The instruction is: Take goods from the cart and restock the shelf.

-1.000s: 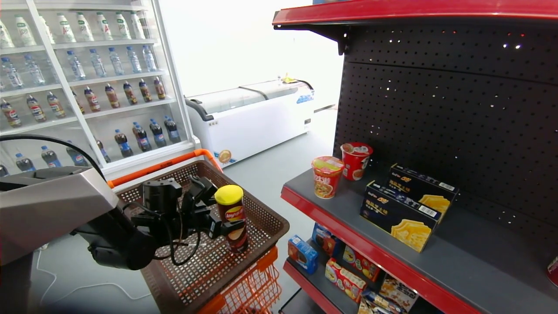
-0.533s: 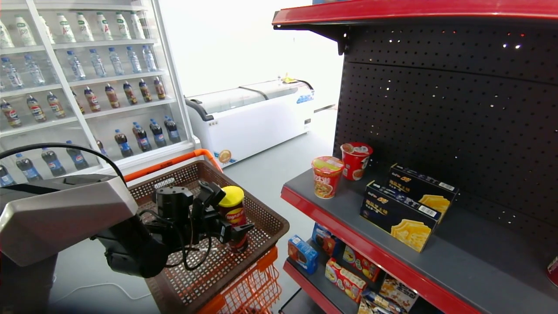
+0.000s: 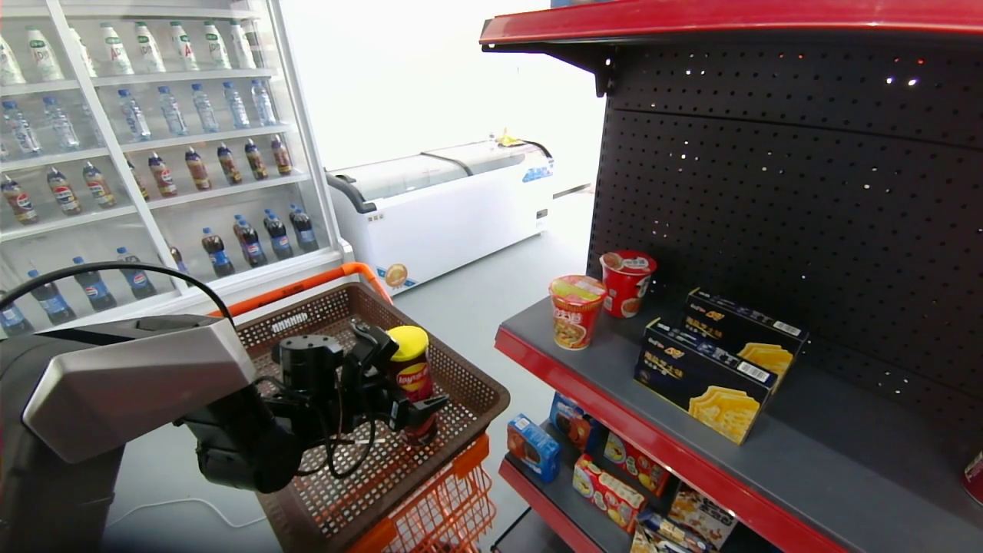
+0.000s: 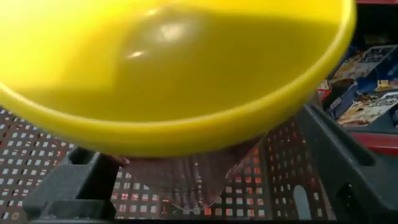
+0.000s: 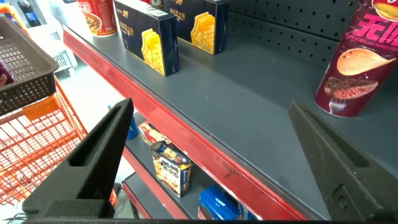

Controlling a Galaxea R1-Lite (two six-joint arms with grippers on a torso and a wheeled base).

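A tall chips can [image 3: 413,380] with a yellow lid [image 4: 168,62] stands upright in the brown basket [image 3: 480,388] on the orange cart. My left gripper [image 3: 418,393] is open, one finger on each side of the can's body, with a small gap on at least one side. In the left wrist view the lid is right under the camera and the can sits between the fingers [image 4: 81,186]. My right gripper [image 5: 211,109] hangs open and empty above the grey shelf board [image 5: 249,106], close to a second chips can [image 5: 357,62] standing on it.
On the shelf [image 3: 806,461] stand two cup noodles [image 3: 576,311] and two dark snack boxes [image 3: 703,380]. Lower shelves hold small packets [image 3: 534,449]. A drinks fridge [image 3: 153,153] and a chest freezer [image 3: 445,207] stand behind the cart. Open board lies right of the boxes.
My left arm has moved forward and right, bringing its fingers further around the chips can. The can has stayed in place in the basket.
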